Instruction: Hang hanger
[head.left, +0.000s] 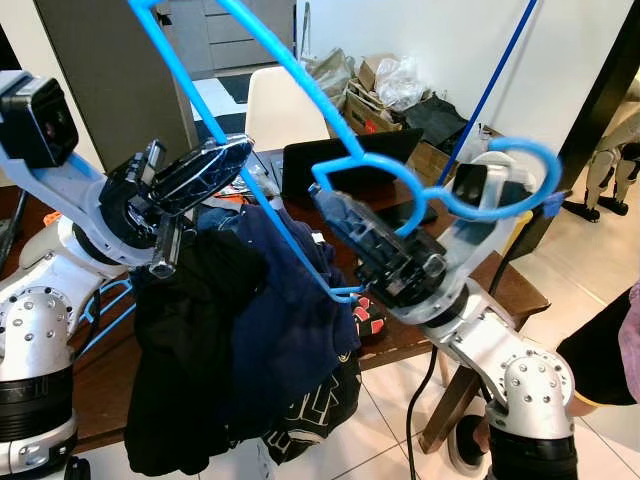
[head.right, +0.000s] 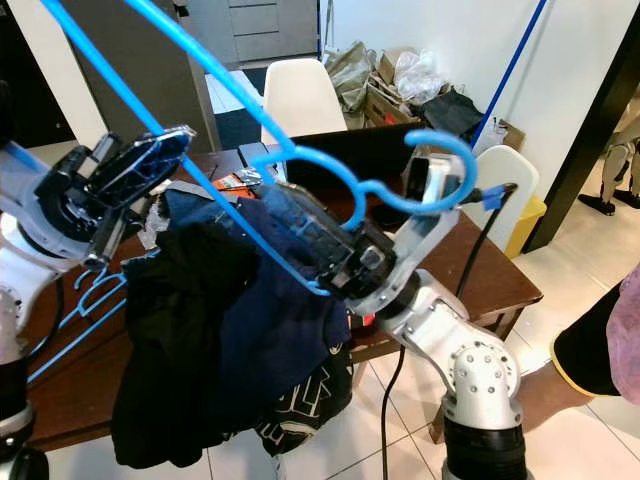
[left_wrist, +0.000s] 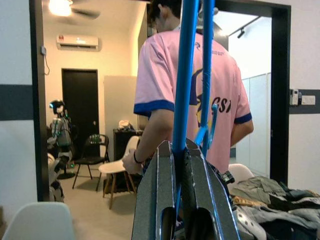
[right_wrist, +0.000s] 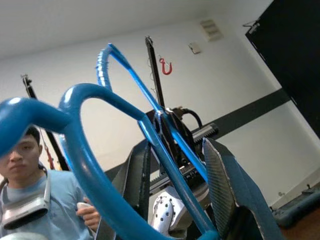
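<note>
Plainly, the bright blue plastic hanger (head.left: 300, 80) is held up between both arms, crossing from the upper left of the left eye view down to its curled hook (head.left: 500, 180) at right of centre. The left gripper (head.left: 195, 170), at left of centre, has its two black fingers pressed together on the hanger's lower bar; its wrist view shows the bar pinched between the pads. The right gripper (head.left: 375, 240), at centre, is open around the hanger near the neck, with the hook curling above its wrist.

To do the step well, I judge the arms should lift together so the frame does not twist, turn the hook's open side toward whatever rail is meant, and let go only once the hook bears the weight. The dark navy and black clothes (head.left: 240, 340) draped below the hanger, over the brown wooden table (head.left: 500, 285), could snag if the frame dips.

No rail or rod is clearly seen. A small red hook (right_wrist: 165, 65) on the white wall sits at upper centre of the right wrist view, but whether it is the target I cannot tell. The hanger's far end runs off the top of the picture. A person in a pink shirt (left_wrist: 190, 100) stands behind the bars in the left wrist view.
</note>
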